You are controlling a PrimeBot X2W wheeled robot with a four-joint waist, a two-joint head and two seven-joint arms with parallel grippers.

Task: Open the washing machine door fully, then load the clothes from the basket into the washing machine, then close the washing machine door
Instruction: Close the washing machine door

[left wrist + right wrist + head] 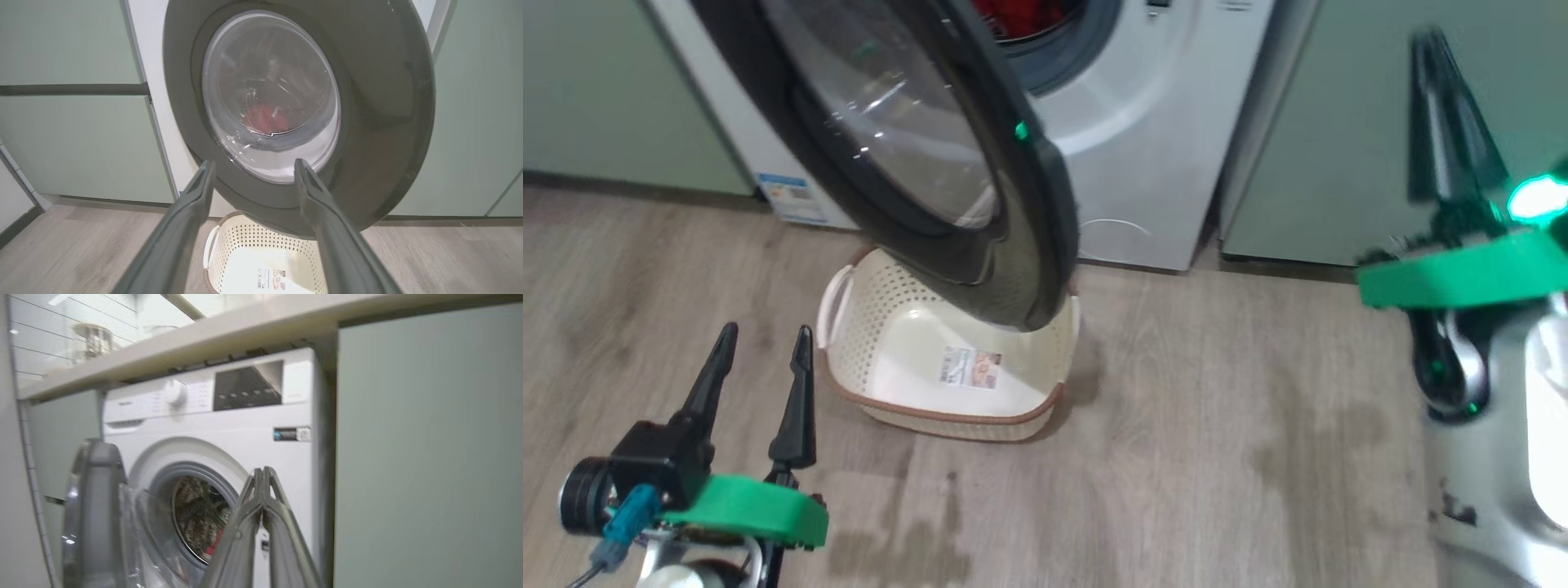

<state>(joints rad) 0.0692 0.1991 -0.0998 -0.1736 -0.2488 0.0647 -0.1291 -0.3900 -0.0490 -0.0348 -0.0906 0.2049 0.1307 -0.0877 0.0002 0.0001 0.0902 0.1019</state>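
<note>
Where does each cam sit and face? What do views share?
Head view: on the head, looking forward and down at the basket and the open washing machine door; left end effector lower left, open; right end effector upper right, shut.
Left wrist view: on the left wrist, looking along its fingers at the door's glass, basket below.
Right wrist view: on the right wrist, looking along its fingers at the washing machine front.
Shared: the door in all three.

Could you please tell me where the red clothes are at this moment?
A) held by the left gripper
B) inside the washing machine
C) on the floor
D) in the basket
B: the clothes show red inside the washing machine, and the basket is bare down to its label sticker.
</note>
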